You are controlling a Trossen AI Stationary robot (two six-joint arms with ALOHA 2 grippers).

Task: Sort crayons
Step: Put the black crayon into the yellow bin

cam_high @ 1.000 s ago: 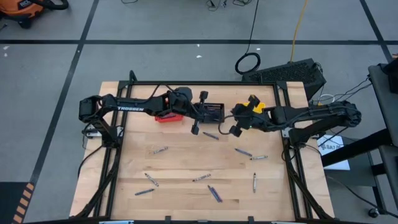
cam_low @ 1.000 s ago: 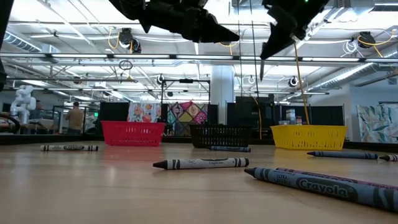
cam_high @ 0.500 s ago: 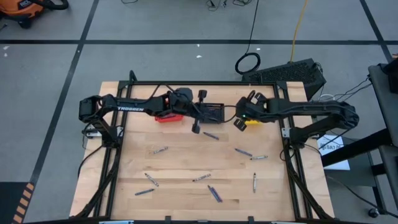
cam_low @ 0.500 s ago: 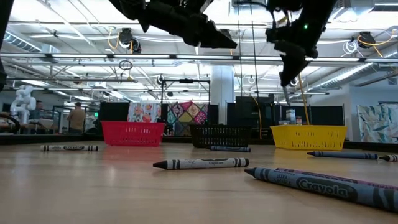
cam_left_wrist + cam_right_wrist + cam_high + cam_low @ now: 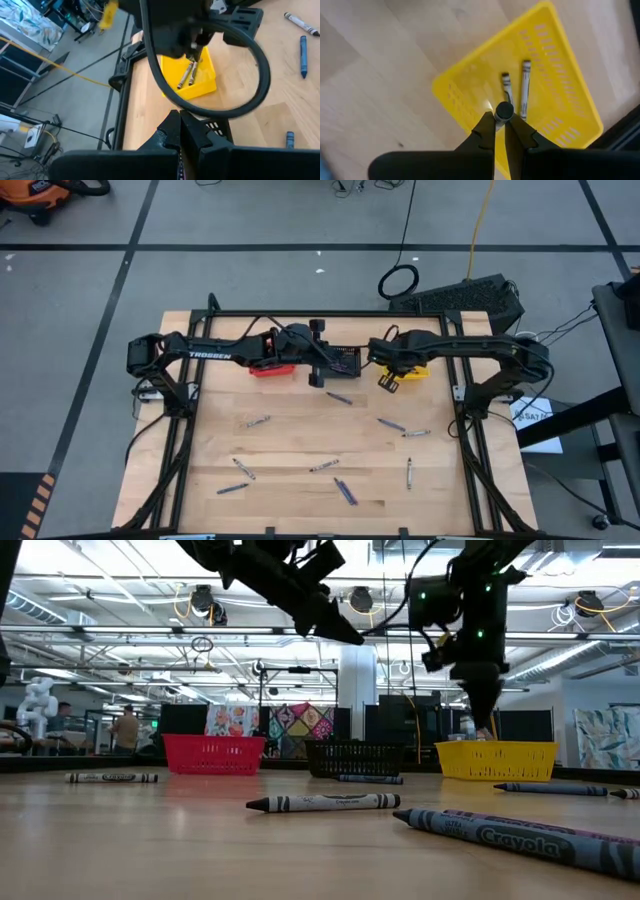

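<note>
Yellow plastic marks where the sorting has got furthest: the yellow basket (image 5: 520, 100), at the far right of the table (image 5: 290, 450), already holds two grey crayons (image 5: 524, 90) lying side by side on its floor. Whether the black basket (image 5: 343, 362) or the red basket (image 5: 268, 367) beside it holds anything cannot be told from these views. Most of the work looks to be left, since about ten loose crayons (image 5: 345, 492) lie scattered over the near half of the wood, blue, purple and grey mixed, one blue one just in front of the black basket. The right gripper (image 5: 501, 120) hangs directly over the yellow basket, fingers pinched tight around the end of one more crayon (image 5: 503, 111), which stands end-on between the tips and has not been let go; judging by its position, a drop into that basket is the step in hand. The left gripper (image 5: 180, 127) is raised above the black basket at the far middle, its fingers clenched together, and nothing can be seen between them, so whether it carries a crayon cannot be told.
</note>
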